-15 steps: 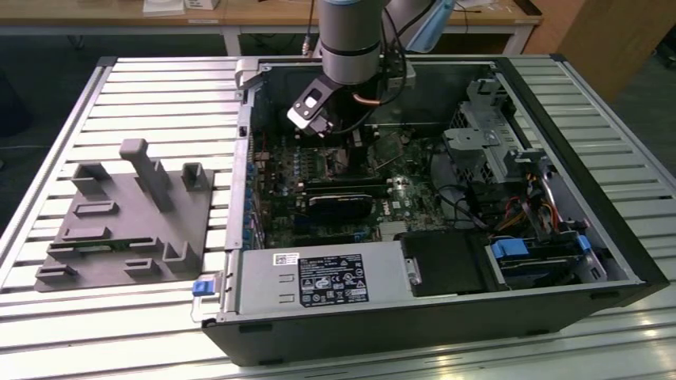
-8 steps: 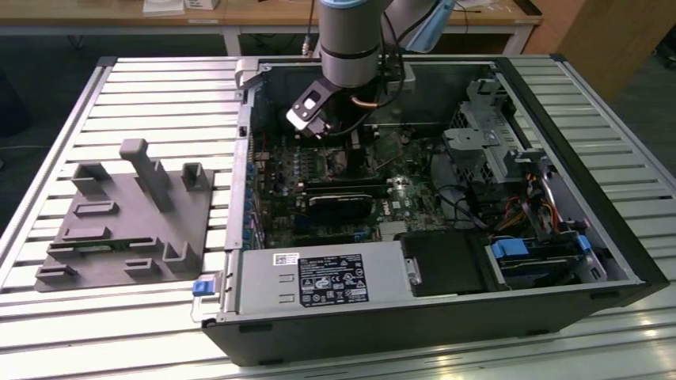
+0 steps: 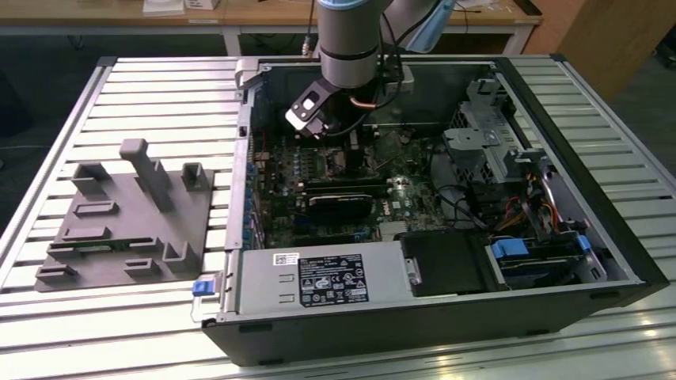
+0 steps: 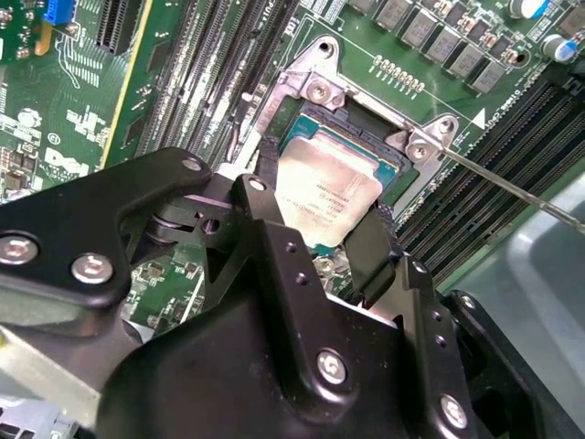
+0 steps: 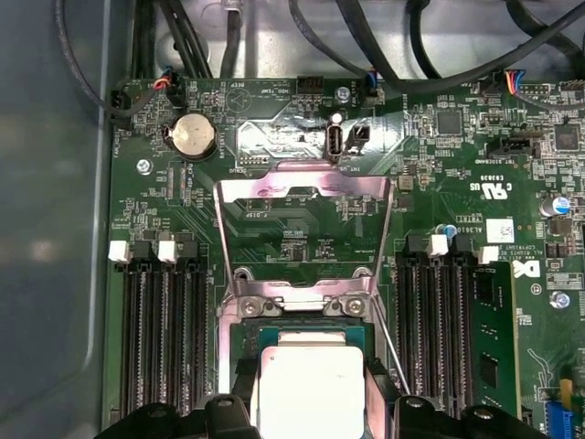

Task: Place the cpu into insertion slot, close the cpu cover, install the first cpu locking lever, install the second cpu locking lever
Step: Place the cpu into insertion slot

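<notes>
The cpu (image 4: 324,192), a flat square chip with a dull silver top, sits between my gripper's (image 4: 320,233) two black fingers (image 4: 265,215), which press its opposite edges. It is low over the insertion slot (image 4: 361,128), whose dark frame shows past the chip's far edge. In the first wrist view the cpu (image 5: 306,384) lies just below the slot's (image 5: 302,334) rim, and the cpu cover (image 5: 302,187) is swung open, away from the slot. A thin locking lever (image 4: 512,187) sticks out beside the socket. In the exterior view my gripper (image 3: 340,152) reaches down into the computer case.
Long black memory slots (image 5: 160,338) flank the socket on both sides. Cables (image 5: 302,27) run along the case wall behind the board. A black block (image 3: 338,207) sits on the board nearer the power supply (image 3: 317,277). A grey fixture (image 3: 127,214) stands outside the case.
</notes>
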